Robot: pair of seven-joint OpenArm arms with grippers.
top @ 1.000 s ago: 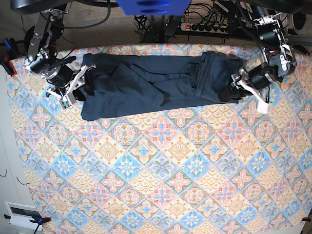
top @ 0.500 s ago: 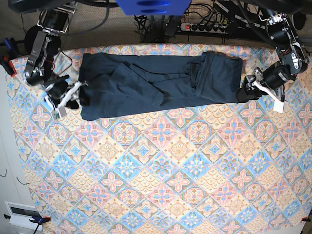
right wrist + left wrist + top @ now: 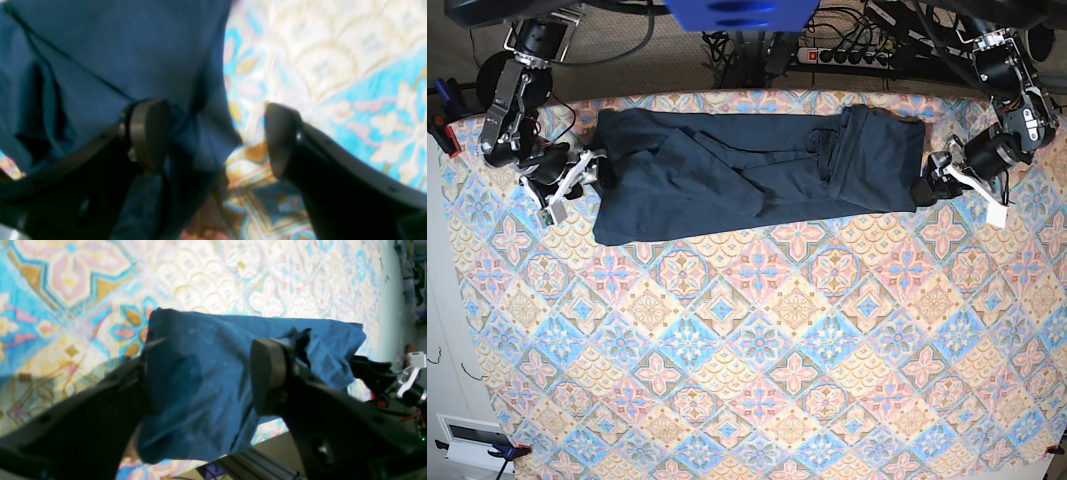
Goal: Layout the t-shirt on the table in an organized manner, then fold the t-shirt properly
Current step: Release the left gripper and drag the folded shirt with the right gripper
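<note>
Along the near part of the desk [image 3: 757, 380] only the patterned cloth shows. Farther back, the t-shirt [image 3: 757, 170] lies flat in a long folded band across the desk's far side. At its end on the base view's left, the right tool [image 3: 575, 188] stands open, one finger [image 3: 148, 133] over the fabric edge, gripping nothing. At the other end, the left tool [image 3: 959, 192] is also open, hovering over the shirt's corner without clamping it.

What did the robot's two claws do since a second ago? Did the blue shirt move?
Both grippers backed off the t-shirt ends: the right gripper slid outward and opened, the left gripper pulled outward too, jaws apart. The t-shirt stayed stretched along the table far edge.
</note>
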